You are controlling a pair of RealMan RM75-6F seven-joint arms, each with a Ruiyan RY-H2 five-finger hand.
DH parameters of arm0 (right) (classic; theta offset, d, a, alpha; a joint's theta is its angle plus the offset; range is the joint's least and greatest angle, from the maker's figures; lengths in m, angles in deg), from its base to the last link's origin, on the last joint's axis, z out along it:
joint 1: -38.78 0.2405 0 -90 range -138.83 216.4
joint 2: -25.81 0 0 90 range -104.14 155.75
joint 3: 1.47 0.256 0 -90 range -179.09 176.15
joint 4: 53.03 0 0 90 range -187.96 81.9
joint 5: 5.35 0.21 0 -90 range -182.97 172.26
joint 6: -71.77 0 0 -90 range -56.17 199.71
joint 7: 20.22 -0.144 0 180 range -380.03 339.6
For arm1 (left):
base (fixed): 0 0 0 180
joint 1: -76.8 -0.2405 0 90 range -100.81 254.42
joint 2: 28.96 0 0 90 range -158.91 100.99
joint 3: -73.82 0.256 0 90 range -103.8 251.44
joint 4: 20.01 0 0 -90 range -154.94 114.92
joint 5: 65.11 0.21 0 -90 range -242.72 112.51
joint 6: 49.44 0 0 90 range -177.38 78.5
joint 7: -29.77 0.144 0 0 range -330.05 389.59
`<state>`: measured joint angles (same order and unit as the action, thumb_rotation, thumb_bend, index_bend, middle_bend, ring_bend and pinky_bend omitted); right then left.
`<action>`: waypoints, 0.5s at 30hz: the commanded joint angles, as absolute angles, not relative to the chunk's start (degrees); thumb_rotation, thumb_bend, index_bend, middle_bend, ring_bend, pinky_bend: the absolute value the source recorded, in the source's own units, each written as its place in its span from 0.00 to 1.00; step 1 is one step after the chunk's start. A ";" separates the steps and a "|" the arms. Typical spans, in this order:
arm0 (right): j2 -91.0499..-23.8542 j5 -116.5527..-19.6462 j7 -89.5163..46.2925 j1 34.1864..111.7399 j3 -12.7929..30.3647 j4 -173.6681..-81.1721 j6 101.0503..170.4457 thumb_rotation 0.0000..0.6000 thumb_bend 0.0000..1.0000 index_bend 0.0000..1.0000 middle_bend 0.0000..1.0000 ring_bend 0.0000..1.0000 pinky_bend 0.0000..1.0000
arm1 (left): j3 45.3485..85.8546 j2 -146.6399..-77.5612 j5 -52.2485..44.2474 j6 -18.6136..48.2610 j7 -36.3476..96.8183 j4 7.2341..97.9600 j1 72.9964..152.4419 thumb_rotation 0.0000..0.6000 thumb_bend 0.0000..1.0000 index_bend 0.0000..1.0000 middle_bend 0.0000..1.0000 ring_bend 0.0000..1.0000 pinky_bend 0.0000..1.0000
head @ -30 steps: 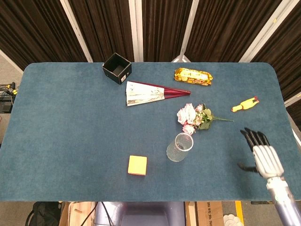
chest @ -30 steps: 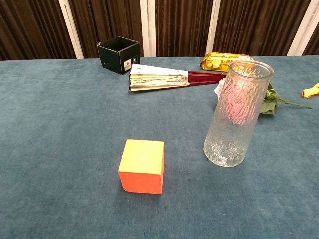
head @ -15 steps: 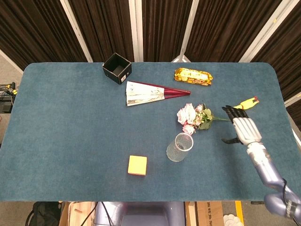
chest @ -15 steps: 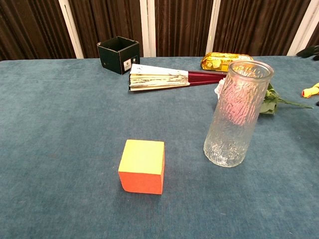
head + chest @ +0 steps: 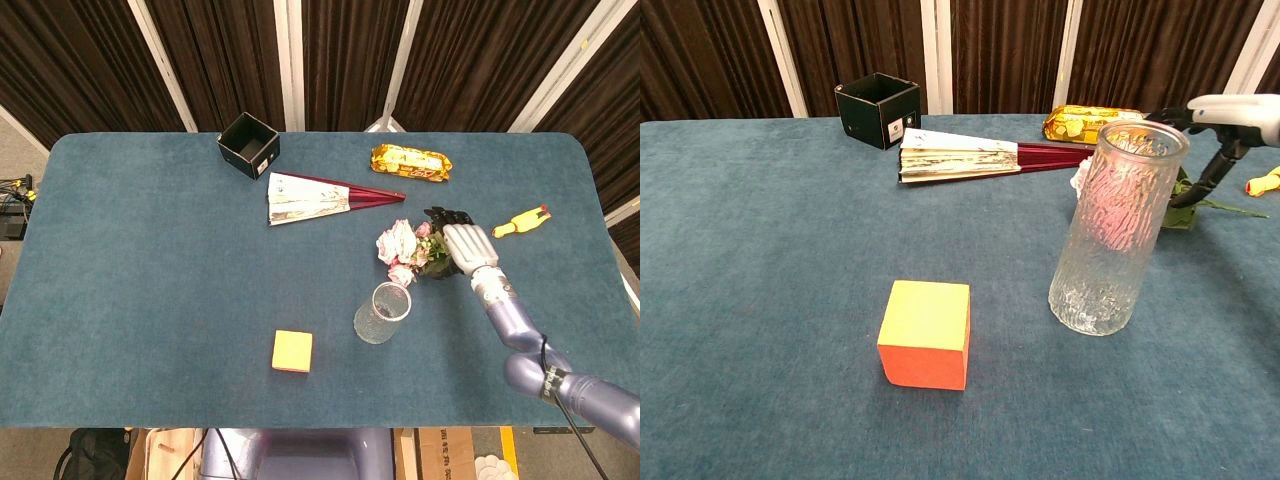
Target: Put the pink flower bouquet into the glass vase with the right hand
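The pink flower bouquet [image 5: 399, 244] lies flat on the blue table, blossoms to the left and green stem to the right. My right hand [image 5: 461, 244] hovers over its leaves and stem with fingers spread, holding nothing. In the chest view this hand [image 5: 1237, 108] floats palm down above the green leaves [image 5: 1183, 213], its thumb pointing down at them. The tall glass vase [image 5: 382, 313] stands upright and empty, just in front of the blossoms. It also blocks most of the flowers in the chest view, where the vase [image 5: 1117, 231] is right of centre. No left hand shows.
A folded paper fan [image 5: 318, 197] lies behind the bouquet, and a gold snack packet [image 5: 410, 162] sits further back. A yellow rubber chicken [image 5: 521, 222] is right of the hand. An orange-yellow cube [image 5: 292, 351] sits left of the vase. A black box [image 5: 248, 143] stands at the back.
My right hand has travelled from the table's near right edge up and left, past the rubber chicken, and is now over the bouquet's stem. The bouquet and vase have not moved.
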<state>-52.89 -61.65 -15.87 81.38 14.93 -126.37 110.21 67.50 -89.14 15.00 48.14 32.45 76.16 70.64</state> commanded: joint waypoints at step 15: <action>-59.58 -56.66 -11.63 87.77 12.56 -116.28 105.24 1.00 0.17 0.22 0.14 0.16 0.00 | 67.28 -89.82 14.30 47.47 34.99 76.47 71.13 1.00 0.25 0.08 0.00 0.00 0.02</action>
